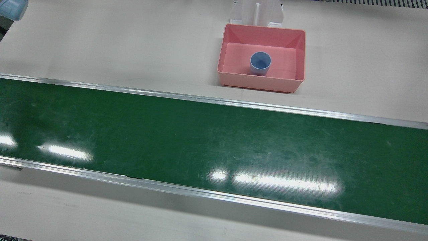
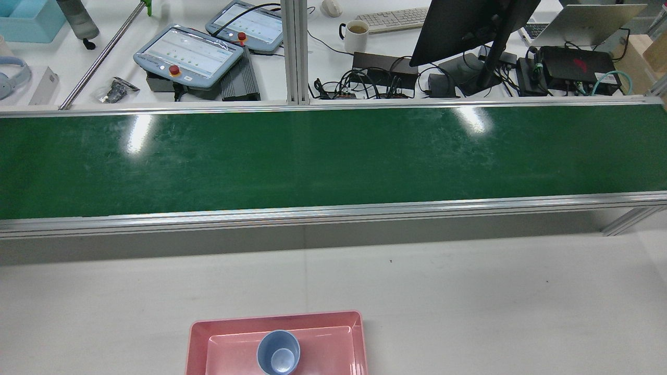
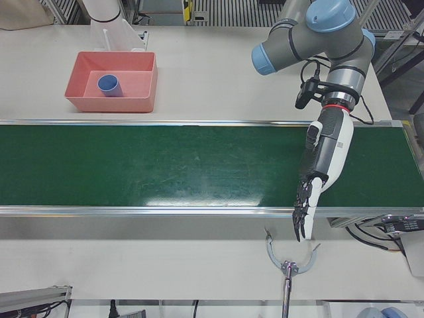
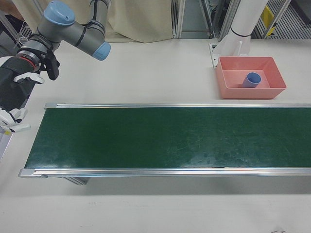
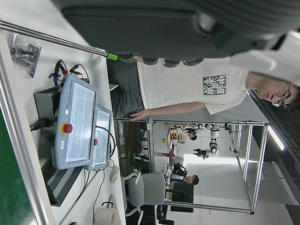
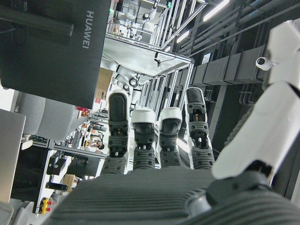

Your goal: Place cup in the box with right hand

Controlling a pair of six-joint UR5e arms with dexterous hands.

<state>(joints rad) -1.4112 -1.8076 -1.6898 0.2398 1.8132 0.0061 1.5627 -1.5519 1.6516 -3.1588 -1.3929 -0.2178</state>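
Cup [image 1: 260,63]: upright inside box [image 1: 230,72], near desk [image 1: 133,43] rear edge.
Right hand [image 4: 12,104]: fingers spread, empty.
Left hand [image 3: 322,169]: fingers straight, empty.

Ceiling lights glare off the long green conveyor belt [image 1: 214,147] crossing the pale table [image 1: 100,43], with a cluttered desk [image 2: 333,62] behind it.

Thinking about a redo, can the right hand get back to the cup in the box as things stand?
Probably yes. The cup stands upright in the open box, nothing above it. The right hand is open and empty, though far off at the belt's other end.
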